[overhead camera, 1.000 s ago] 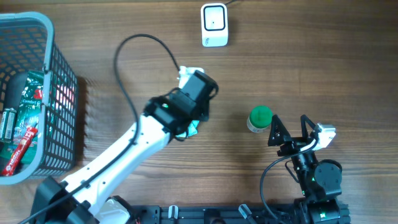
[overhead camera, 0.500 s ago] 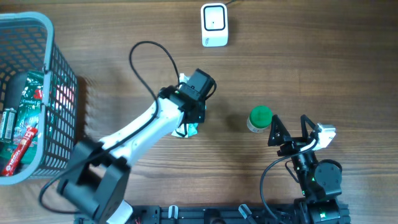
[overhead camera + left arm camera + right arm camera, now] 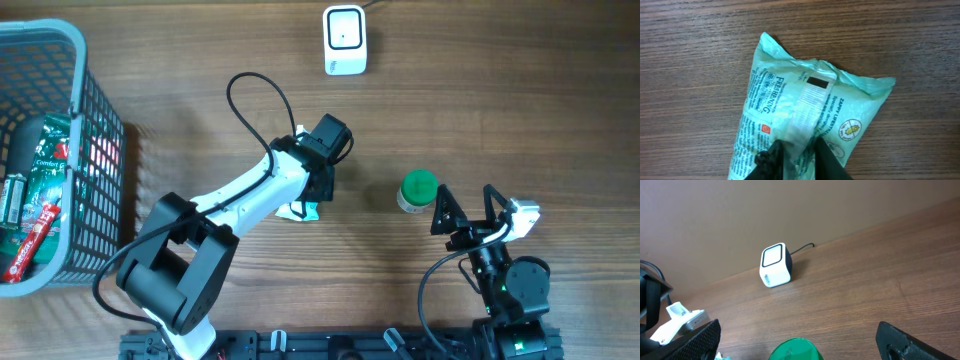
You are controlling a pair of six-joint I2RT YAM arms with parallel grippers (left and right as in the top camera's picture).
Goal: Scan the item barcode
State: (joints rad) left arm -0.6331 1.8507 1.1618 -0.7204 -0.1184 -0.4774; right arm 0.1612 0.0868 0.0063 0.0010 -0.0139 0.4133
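Compared with a second ago, the left arm (image 3: pixel 250 195) has swung around: its elbow now stands in the lower left of the overhead view, the wrist sits a little more to the right, and the black cable (image 3: pixel 255 90) loop has shifted right with it. The mint-green packet (image 3: pixel 775 100) has stayed at almost the same place on the table (image 3: pixel 500 90), and it shows only as a small corner under the wrist from above. The right arm, the scanner (image 3: pixel 345 40) and the green-capped container (image 3: pixel 418 188) have not moved.

The left gripper (image 3: pixel 796 147) is over the near end of the packet, its fingers only narrowly apart, with the clear back seam of the packet running between them. Whether they are pinching the film I cannot tell. The packet lies flat, printed back side up, well apart from the scanner.

The right gripper (image 3: pixel 466 208) is spread fully wide and holds nothing – the green-capped container is just in front of it.

The grey mesh basket (image 3: pixel 110 130) at the far left holds a green bag (image 3: pixel 45 160) and a red wrapper (image 3: pixel 30 235); the other things in it are too hidden to name.
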